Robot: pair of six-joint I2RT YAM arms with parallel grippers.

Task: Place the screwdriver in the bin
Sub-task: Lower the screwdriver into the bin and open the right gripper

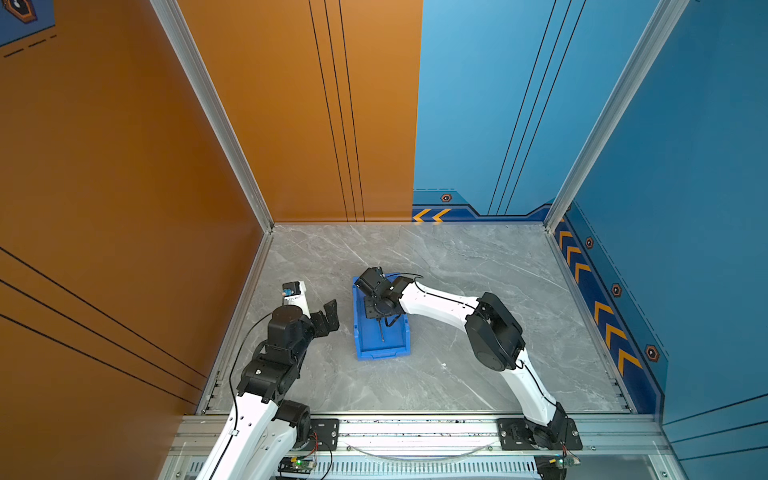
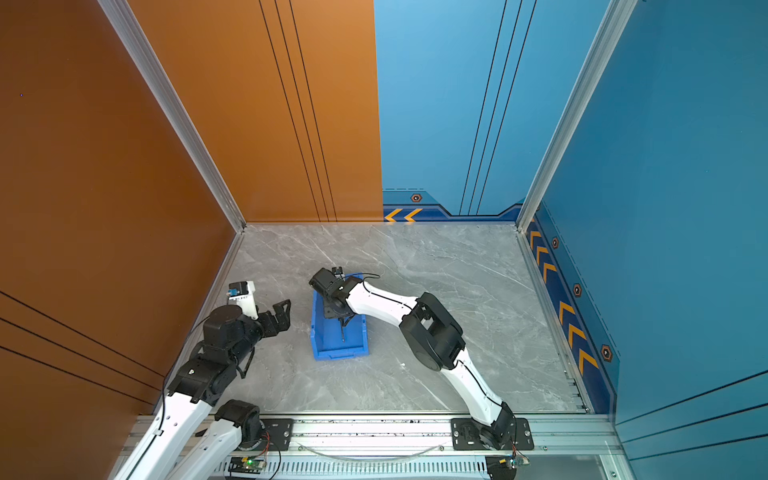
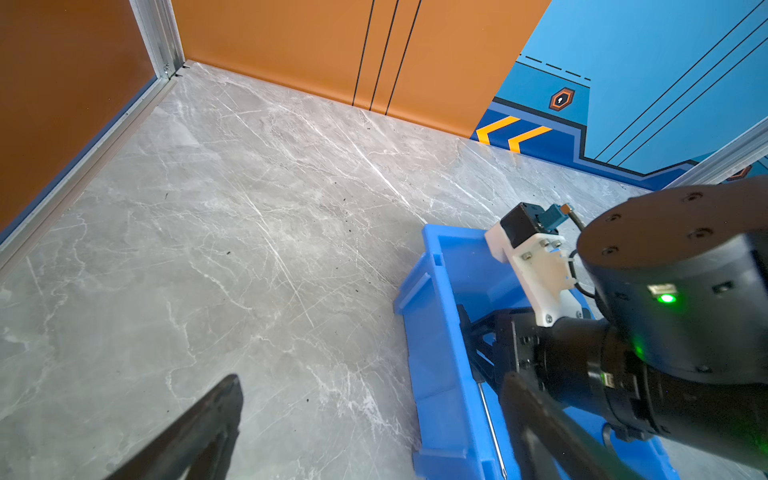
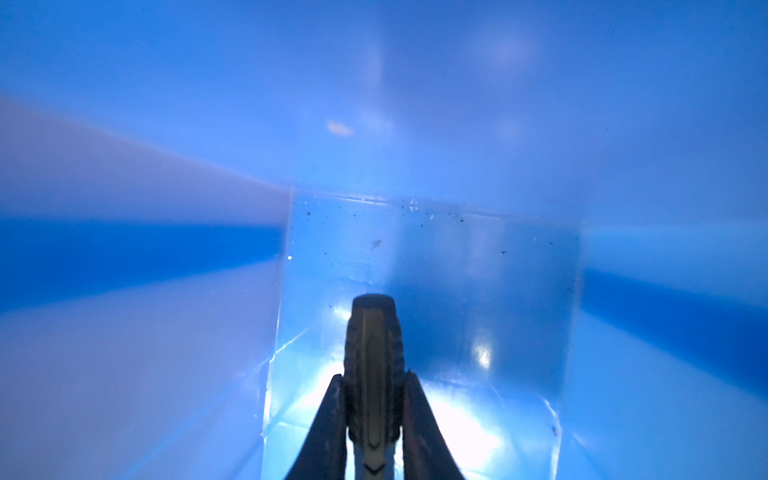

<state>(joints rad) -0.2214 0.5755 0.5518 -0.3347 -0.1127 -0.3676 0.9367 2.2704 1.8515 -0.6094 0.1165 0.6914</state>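
The bright blue bin (image 1: 382, 354) (image 2: 338, 354) lies on the marble table, slightly left of centre. My right gripper (image 4: 374, 374) reaches down inside it and is shut on the black ribbed handle of the screwdriver (image 4: 374, 332). The thin silver shaft of the screwdriver (image 1: 381, 332) (image 2: 342, 332) (image 3: 490, 424) points toward the bin's near short wall, just above or on the floor; I cannot tell which. Blue bin walls (image 4: 124, 124) fill the right wrist view. My left gripper (image 1: 332, 318) (image 2: 286, 316) (image 3: 372, 380) hangs open and holds nothing, just left of the bin (image 3: 436, 332).
The grey marble table (image 1: 478, 291) is boxed in by an orange wall (image 1: 124, 187) on the left and blue walls (image 1: 665, 166) behind and right. An aluminium rail (image 1: 415, 432) carrying both arm bases runs along the front edge.
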